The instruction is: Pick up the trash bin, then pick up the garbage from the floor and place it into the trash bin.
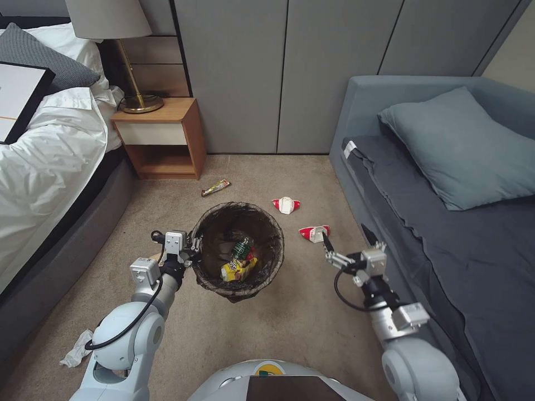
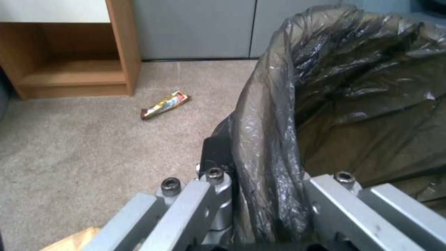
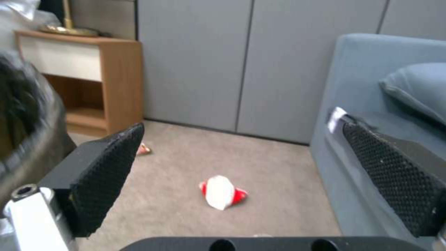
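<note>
Trash bin point(image 1: 238, 248) hangs from my left gripper point(image 1: 191, 252), pinched tight on its rim so it stays near. My right gripper point(image 1: 348, 243) is wide open above 2 red cups point(image 1: 314, 232).

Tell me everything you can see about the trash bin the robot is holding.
The trash bin is small and round, lined with a dark, crinkled, glossy plastic bag folded over its rim. It sits upright and open in front of the robot, above the beige carpet. The left gripper is clamped on its rim, one finger inside and one outside, pinching the bag. Inside lie a yellow snack wrapper and a green-labelled bottle. The bin's outer wall is hidden under the bag.
</note>
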You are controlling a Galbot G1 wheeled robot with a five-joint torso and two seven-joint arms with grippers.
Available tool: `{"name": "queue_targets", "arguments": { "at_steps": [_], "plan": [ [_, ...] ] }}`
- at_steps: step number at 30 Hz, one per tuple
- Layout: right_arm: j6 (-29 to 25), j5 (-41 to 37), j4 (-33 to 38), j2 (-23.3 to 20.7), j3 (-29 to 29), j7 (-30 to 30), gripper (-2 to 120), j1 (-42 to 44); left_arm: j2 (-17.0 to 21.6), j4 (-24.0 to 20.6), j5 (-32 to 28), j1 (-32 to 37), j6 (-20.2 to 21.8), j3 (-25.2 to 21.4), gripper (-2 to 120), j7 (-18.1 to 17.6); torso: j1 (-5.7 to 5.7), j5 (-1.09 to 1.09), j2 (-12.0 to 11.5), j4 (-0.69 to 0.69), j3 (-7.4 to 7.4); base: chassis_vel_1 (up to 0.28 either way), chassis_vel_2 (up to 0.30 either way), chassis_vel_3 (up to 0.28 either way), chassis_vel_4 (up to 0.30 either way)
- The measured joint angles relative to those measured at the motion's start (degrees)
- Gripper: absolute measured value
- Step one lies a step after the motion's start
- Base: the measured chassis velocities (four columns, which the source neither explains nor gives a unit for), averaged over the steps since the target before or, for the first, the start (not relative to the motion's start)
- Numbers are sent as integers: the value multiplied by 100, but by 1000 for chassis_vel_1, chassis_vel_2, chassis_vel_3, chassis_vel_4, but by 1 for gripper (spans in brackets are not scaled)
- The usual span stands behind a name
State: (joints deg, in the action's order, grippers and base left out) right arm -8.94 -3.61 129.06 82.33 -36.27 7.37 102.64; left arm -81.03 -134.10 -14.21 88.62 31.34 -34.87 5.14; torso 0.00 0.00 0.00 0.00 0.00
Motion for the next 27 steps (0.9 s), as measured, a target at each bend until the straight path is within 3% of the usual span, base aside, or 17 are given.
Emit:
{"name": "queue_targets", "arguments": {
  "at_steps": [5,27],
  "plan": [
    [-363,133,-155,331,-151,83,100,269,-6,0,7,24,-12,0,7,7,0,0,0,-1,0,0,0,0,0],
    [-663,54,-265,314,-277,-2,100,656,-25,-54,93,103,-87,74,7,32,0,1,0,0,0,-31,22,29,-29]
  ]
}}
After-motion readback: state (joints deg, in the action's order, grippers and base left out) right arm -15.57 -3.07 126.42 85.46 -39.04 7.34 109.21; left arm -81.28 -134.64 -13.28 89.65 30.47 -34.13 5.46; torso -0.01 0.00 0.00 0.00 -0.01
